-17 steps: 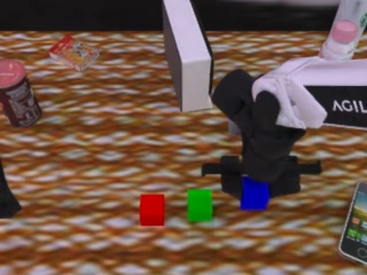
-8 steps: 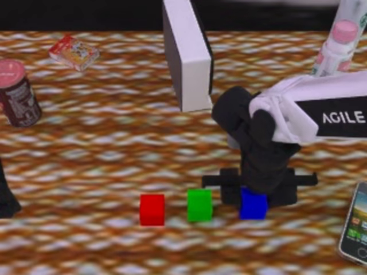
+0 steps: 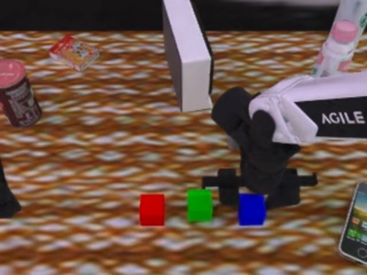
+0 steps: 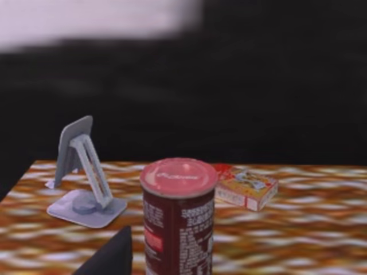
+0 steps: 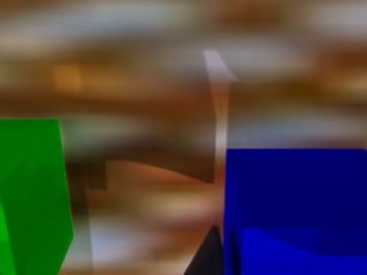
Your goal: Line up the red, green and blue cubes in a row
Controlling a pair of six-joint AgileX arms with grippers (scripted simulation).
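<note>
Blue cube (image 3: 252, 209) lowered into row; right pincer (image 3: 258, 189) fingers spread, tips hidden behind cube.

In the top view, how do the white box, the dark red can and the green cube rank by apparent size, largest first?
1. White box
2. Dark red can
3. Green cube
The box stands tall toward the camera, so its lead may be exaggerated.

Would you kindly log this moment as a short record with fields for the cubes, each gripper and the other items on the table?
red cube: left end of the row
green cube: middle
blue cube: right end, on the table
right gripper: just behind the blue cube, open
left gripper: parked at the table's left edge
other items: can, packet, phone, white box
</note>
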